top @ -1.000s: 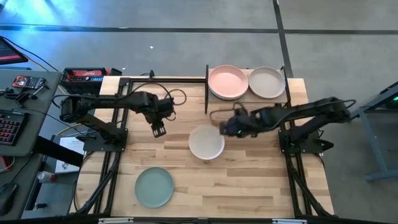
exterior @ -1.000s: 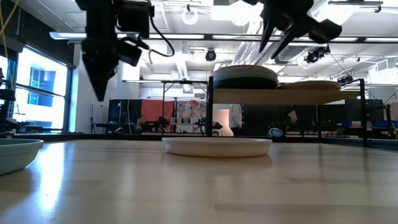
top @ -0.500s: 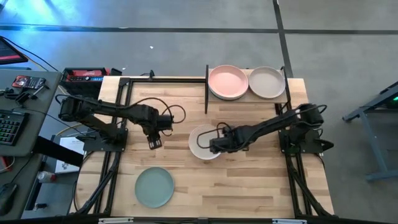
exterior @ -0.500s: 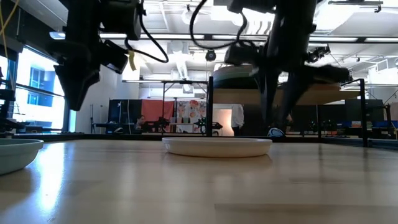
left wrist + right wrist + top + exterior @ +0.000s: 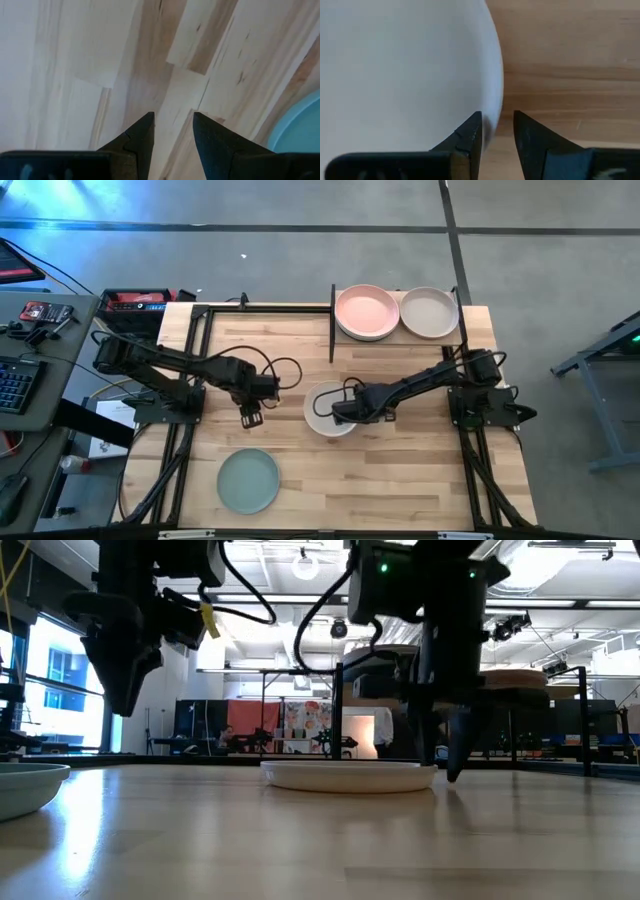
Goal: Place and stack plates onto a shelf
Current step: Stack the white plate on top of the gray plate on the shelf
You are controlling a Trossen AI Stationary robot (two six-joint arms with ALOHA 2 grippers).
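Observation:
A cream plate (image 5: 325, 408) lies flat on the table's middle. My right gripper (image 5: 352, 412) is open and points down at its right rim (image 5: 496, 90), one finger over the inside and one outside, low by the table (image 5: 445, 755). My left gripper (image 5: 250, 417) is open and hovers over bare wood (image 5: 172, 117), left of the cream plate. A mint green plate (image 5: 248, 480) rests near the near edge. The shelf (image 5: 332, 325) at the far edge carries a stack topped by a pink plate (image 5: 366, 312) and a beige plate (image 5: 430, 312).
Black arm frames run along the table's left and right sides. A keyboard, tools and a red box sit on a bench left of the table. Bare wood lies between the two loose plates and along the near right part of the table.
My right gripper has swung from beside the shelf toward the near left and come down at the cream plate's right rim, its fingers now close to table height. My left gripper has moved toward the near edge. No plate has moved.

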